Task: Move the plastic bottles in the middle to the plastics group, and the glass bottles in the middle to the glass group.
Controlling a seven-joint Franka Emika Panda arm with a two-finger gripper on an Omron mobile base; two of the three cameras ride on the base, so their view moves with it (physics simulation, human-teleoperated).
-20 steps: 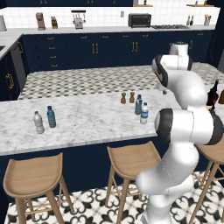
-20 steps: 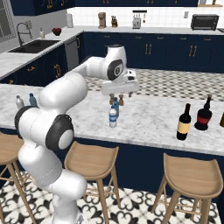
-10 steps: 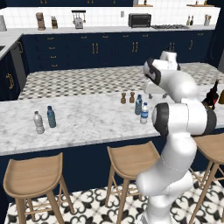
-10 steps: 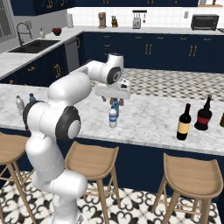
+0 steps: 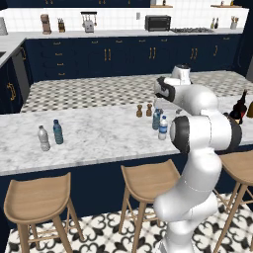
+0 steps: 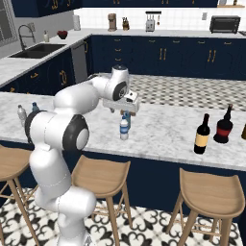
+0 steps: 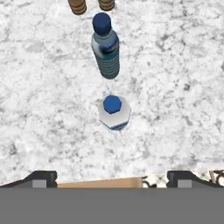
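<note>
Two plastic bottles stand mid-counter: a clear one with a blue label and blue cap (image 7: pixel 113 112) (image 6: pixel 124 129) (image 5: pixel 163 127), and a teal-blue one (image 7: pixel 106 50) (image 6: pixel 127 117) (image 5: pixel 156 118) just behind it. My gripper (image 7: pixel 112 178) (image 6: pixel 123 111) (image 5: pixel 160 105) hovers open, pointing down over the clear bottle and holding nothing. The plastics group (image 5: pixel 51 135) (image 6: pixel 27 112) stands far left on the counter. The glass bottle with the yellow-tan label (image 6: pixel 202 135) stands at the right, next to the red-labelled bottle (image 6: pixel 223 127) of the glass group (image 5: pixel 240 106).
Two small brown shakers (image 7: pixel 92 5) (image 5: pixel 144 110) stand just behind the teal bottle. Wooden stools (image 5: pixel 147 181) line the counter's near edge (image 5: pixel 89 165). Bare marble lies between the middle bottles and both groups.
The arm has swung in and down from behind the counter, and the gripper now hangs over the two middle bottles. The jaws stayed open. No bottle has moved.
</note>
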